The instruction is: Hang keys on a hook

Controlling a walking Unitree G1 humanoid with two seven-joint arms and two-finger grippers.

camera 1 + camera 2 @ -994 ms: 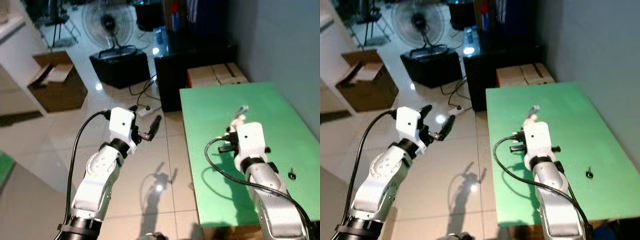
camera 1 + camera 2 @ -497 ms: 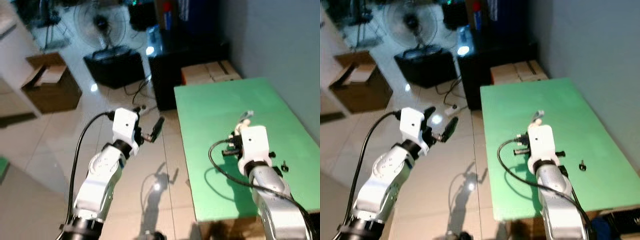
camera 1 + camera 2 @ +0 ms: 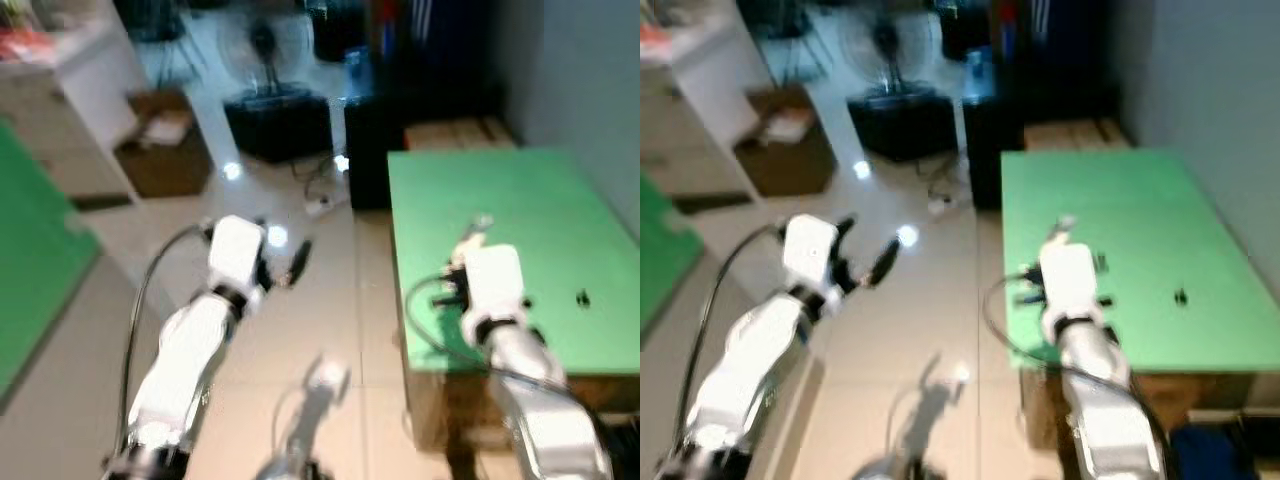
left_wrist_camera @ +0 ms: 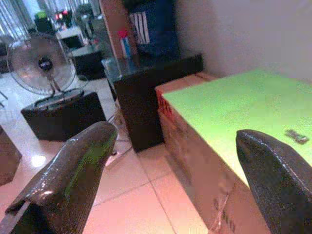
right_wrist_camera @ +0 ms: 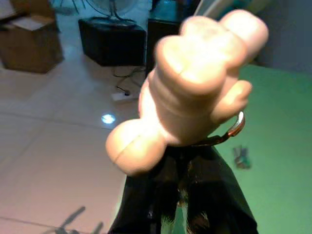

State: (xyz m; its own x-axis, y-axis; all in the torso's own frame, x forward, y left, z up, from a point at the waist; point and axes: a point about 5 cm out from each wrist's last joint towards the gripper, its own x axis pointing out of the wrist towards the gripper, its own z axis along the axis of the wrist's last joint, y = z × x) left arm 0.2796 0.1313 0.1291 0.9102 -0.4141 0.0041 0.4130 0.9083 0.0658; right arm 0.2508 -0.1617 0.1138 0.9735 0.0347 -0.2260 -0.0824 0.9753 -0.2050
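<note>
**View swings left, keys in right gripper, no hook found**

Compared with a second ago the whole head view has shifted and blurred: the green table [image 3: 520, 200] now sits further right and a green panel [image 3: 30, 270] has come in on the far left. That is camera motion, so the robot is probably turning away from the table to look for a hook.

The right gripper [image 5: 183, 161], above the table's near edge, is clamped on the keys [image 5: 187, 87]; a pale rounded charm and a metal ring show just past its fingertips. The left gripper [image 4: 170, 165] has its fingers apart and empty, out over the floor left of the table.

A small dark object [image 3: 1181, 296] lies on the table, too blurred to identify. I cannot make out a hook. The key blades are hidden behind the charm.
</note>
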